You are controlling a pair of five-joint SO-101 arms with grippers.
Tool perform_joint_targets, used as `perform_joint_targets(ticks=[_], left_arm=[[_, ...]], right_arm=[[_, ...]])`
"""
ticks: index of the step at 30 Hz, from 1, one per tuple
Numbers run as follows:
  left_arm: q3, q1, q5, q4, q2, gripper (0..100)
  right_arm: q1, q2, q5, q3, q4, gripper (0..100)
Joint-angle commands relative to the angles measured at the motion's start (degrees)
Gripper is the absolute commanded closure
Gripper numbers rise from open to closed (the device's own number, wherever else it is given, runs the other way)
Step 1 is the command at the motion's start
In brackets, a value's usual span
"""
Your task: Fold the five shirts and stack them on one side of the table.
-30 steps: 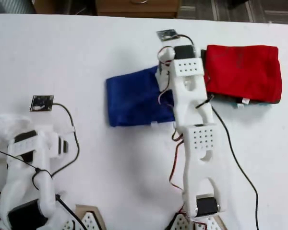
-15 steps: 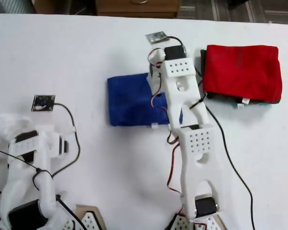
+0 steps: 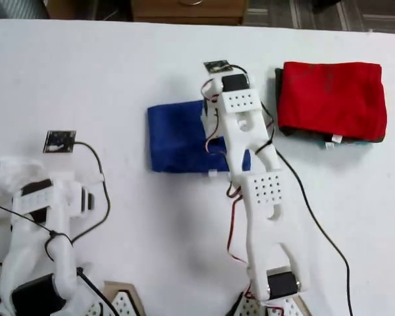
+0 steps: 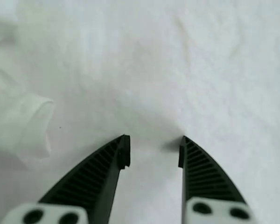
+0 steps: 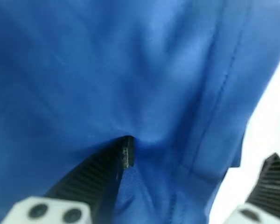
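A folded blue shirt (image 3: 178, 135) lies at the table's middle. My right gripper (image 5: 198, 163) stands open at the shirt's right edge; one fingertip (image 5: 125, 151) presses into the blue cloth (image 5: 107, 70) and the other hangs over the white table. In the high view the right arm (image 3: 240, 115) covers that edge. A folded red shirt (image 3: 332, 99) tops a stack at the back right, with darker cloth edges (image 3: 316, 138) under it. My left gripper (image 4: 154, 151) is open over the bare table, beside crumpled white cloth (image 4: 18, 126).
The left arm (image 3: 39, 217) is folded back at the front left corner, with white cloth (image 3: 0, 174) by it. Cables trail from both arms over the white table (image 3: 118, 66). The table's far edge runs along the top of the high view.
The right arm swung left, away from the red stack. The blue shirt's raised right corner has come down and the shirt now lies as a flat rectangle. The left arm stayed still.
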Motion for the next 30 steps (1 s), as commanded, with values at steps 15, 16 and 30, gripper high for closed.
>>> perform_joint_targets(ticks=[15,16,30], left_arm=[[0.04,0.79,0.44,-1.76,-0.44,81],[0.04,0.79,0.44,-1.76,-0.44,81],[0.04,0.79,0.44,-1.76,-0.44,81]], right_arm=[[4.53,-5.85,9.41,0.09,1.27,98.0],[5.14,-8.31,11.25,0.09,1.27,98.0],[11.91,-44.09,26.81,0.26,1.27,98.0]])
